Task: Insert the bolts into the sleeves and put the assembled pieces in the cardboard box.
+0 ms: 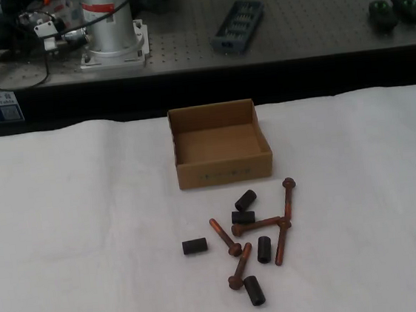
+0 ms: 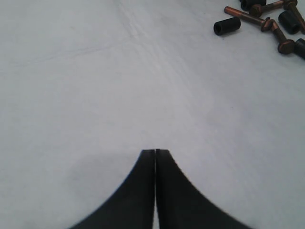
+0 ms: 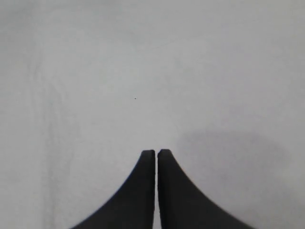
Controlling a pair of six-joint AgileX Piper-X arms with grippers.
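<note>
- Five copper-coloured metal bolts [image 1: 224, 236] and five short black cylindrical sleeves [image 1: 194, 246] lie loose in a heap on the white cloth [image 1: 75, 237]. The heap is just in front of the open brown cardboard box [image 1: 224, 170]. No bolt is in a sleeve, and nothing lies in the box.
- Risk: several bolts touch or cross in the middle of the heap. A grab there would likely drag a neighbour along or knock a sleeve aside.
- Risk: the sleeves lie on their sides and look free to roll. A glancing finger could send one away across the cloth.
- Risk: the heap is tight, so both arms working it at once may foul each other.
- Left gripper [image 2: 155, 155]: fingers pressed together, holding nothing, well above bare cloth. Several sleeves and some bolts lie well apart from it.
- Right gripper [image 3: 156, 153]: fingers together, empty, above plain cloth.
- Both need to spread their fingers before any pick.
</note>
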